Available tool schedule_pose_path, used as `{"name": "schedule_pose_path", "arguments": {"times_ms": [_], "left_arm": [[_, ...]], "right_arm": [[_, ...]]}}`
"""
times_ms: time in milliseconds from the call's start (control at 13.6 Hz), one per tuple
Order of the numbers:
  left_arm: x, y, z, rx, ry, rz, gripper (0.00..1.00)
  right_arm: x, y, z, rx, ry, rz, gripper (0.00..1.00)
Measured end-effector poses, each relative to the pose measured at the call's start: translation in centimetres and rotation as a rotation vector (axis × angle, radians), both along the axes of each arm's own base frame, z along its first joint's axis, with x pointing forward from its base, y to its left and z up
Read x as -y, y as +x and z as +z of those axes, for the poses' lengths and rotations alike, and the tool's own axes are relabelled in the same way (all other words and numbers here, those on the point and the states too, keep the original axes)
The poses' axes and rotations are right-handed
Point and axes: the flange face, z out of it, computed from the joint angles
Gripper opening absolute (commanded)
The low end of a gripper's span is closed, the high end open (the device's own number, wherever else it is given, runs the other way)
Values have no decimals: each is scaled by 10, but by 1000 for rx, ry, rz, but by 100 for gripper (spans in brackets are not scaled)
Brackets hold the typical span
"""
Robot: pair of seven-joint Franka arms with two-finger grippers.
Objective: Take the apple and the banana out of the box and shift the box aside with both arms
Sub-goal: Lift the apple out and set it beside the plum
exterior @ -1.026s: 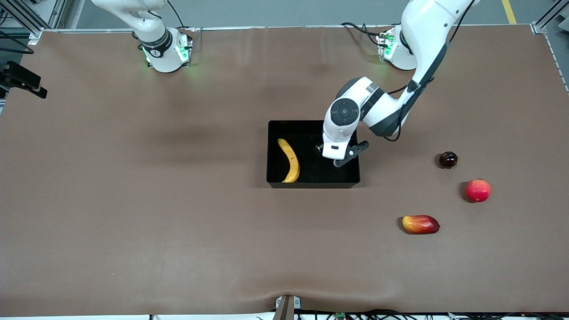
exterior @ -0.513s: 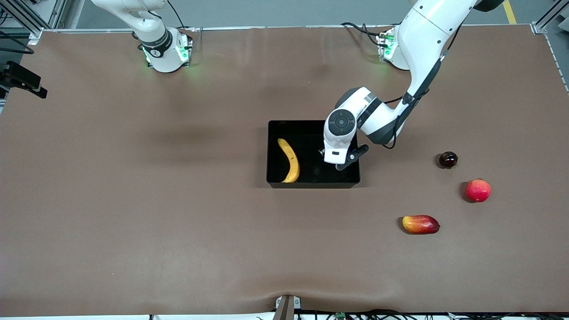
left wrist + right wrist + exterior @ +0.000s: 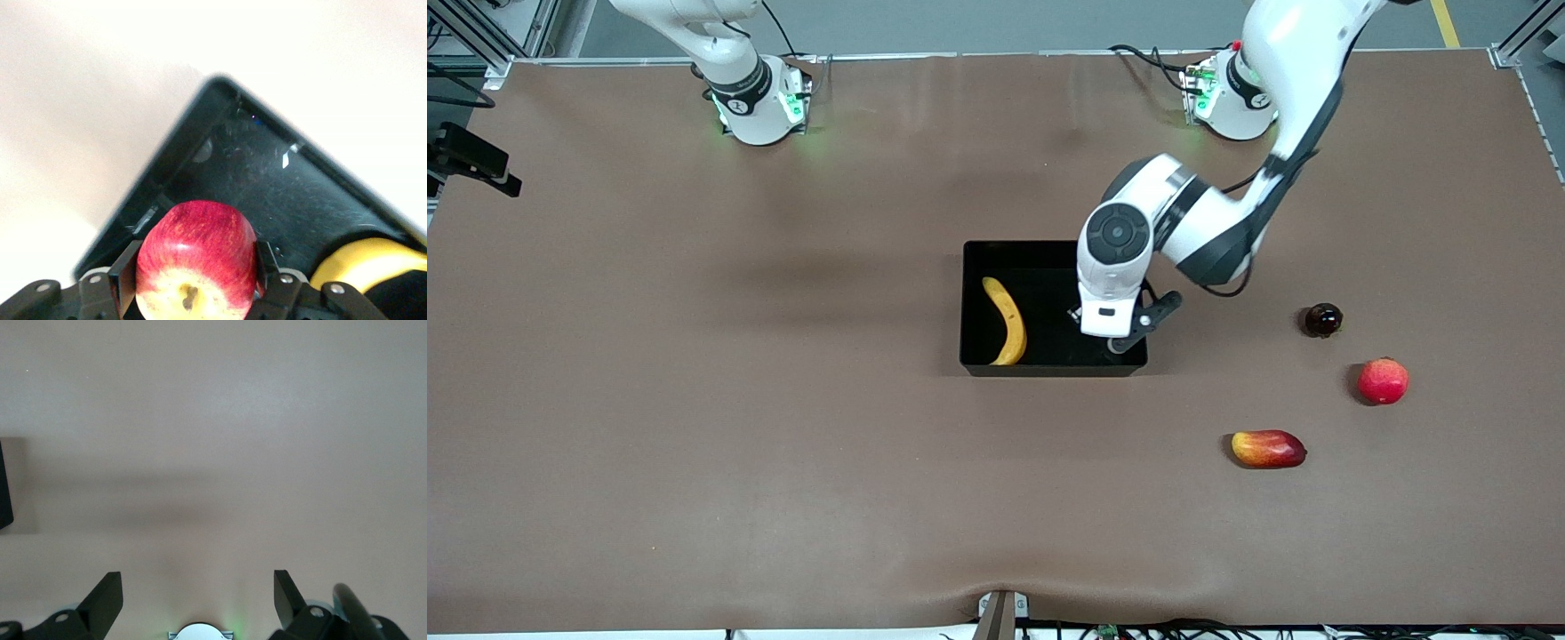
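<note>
From high across the table (image 3: 694, 444) we look down, facing both bases. Our left wrist camera looks down from close above into the box (image 3: 267, 193), which the front view (image 3: 978, 302) shares. Our right wrist camera looks from higher up at bare table (image 3: 220, 420) and a box edge (image 3: 4, 487).

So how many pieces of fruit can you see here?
5: banana in the black box; apple held by the left hand over it; mango, red fruit, dark fruit on the table.
</note>
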Motion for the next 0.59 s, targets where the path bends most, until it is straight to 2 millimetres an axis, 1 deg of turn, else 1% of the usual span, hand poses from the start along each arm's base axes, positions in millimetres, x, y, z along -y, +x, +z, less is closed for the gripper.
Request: {"name": "schedule_pose_path", "arguments": {"times_ms": [73, 147, 220, 293, 366, 440, 513, 586], "left_arm": [[-9, 9, 28, 1, 6, -23, 0], [-28, 21, 44, -1, 11, -40, 0], [-58, 35, 48, -13, 15, -54, 0], [-98, 53, 41, -36, 15, -63, 0], [-141, 68, 27, -67, 16, -71, 0], [-185, 80, 7, -97, 22, -77, 0], [-223, 87, -16, -112, 31, -80, 0], [-253, 91, -44, -113, 39, -82, 0]], "right_arm": [[0, 0, 0, 0, 0, 0, 100], [0, 0, 0, 0, 0, 0, 100], [0, 0, 0, 0, 0, 0, 100], [0, 0, 0, 0, 0, 1, 100], [0, 0, 0, 0, 0, 1, 100], [0, 0, 0, 0, 0, 1, 100], [0, 0, 0, 0, 0, 1, 100], [0, 0, 0, 0, 0, 1, 100]]}}
